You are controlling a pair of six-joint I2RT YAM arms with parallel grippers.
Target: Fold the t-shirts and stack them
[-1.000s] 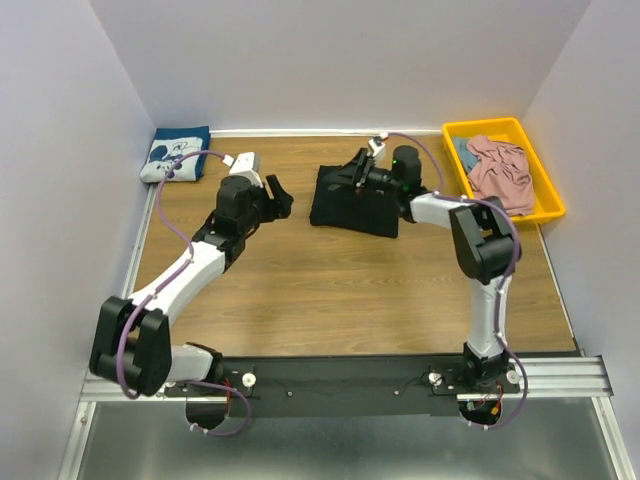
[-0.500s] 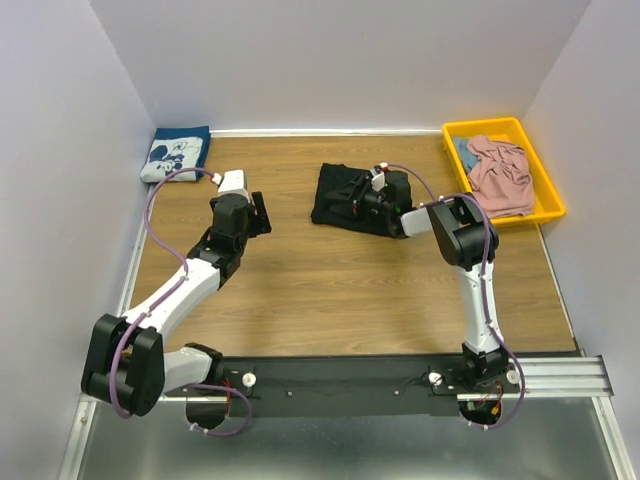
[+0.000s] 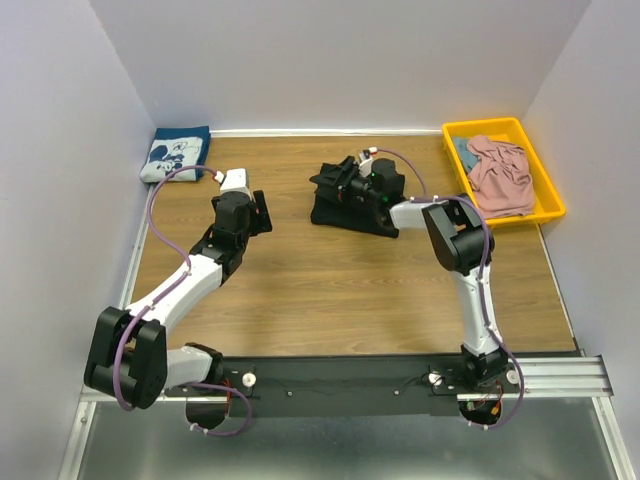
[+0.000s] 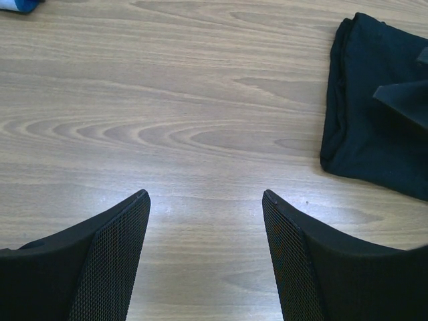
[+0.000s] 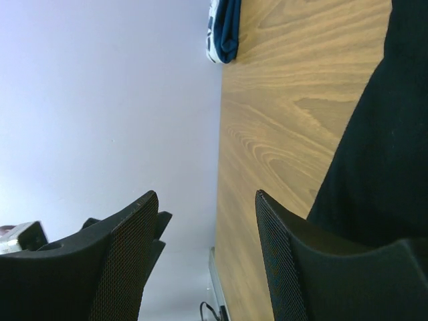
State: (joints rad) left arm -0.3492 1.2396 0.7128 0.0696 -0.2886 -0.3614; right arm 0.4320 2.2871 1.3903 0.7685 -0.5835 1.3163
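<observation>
The black t-shirt lies folded at the table's middle back; it also shows in the left wrist view and the right wrist view. My right gripper is open and empty, turned on its side over the shirt's far left edge. My left gripper is open and empty over bare wood, left of the shirt. The navy t-shirt with the white mouse print lies folded in the back left corner. The pink t-shirt lies crumpled in a tray.
A yellow tray stands at the back right and also holds a bit of blue cloth. Grey walls close the table on the left, back and right. A metal rail runs along the near edge.
My left gripper has drawn back leftward from the black shirt. My right gripper dipped onto the shirt, then rose and turned toward its far left edge. The shirts lie as before.
</observation>
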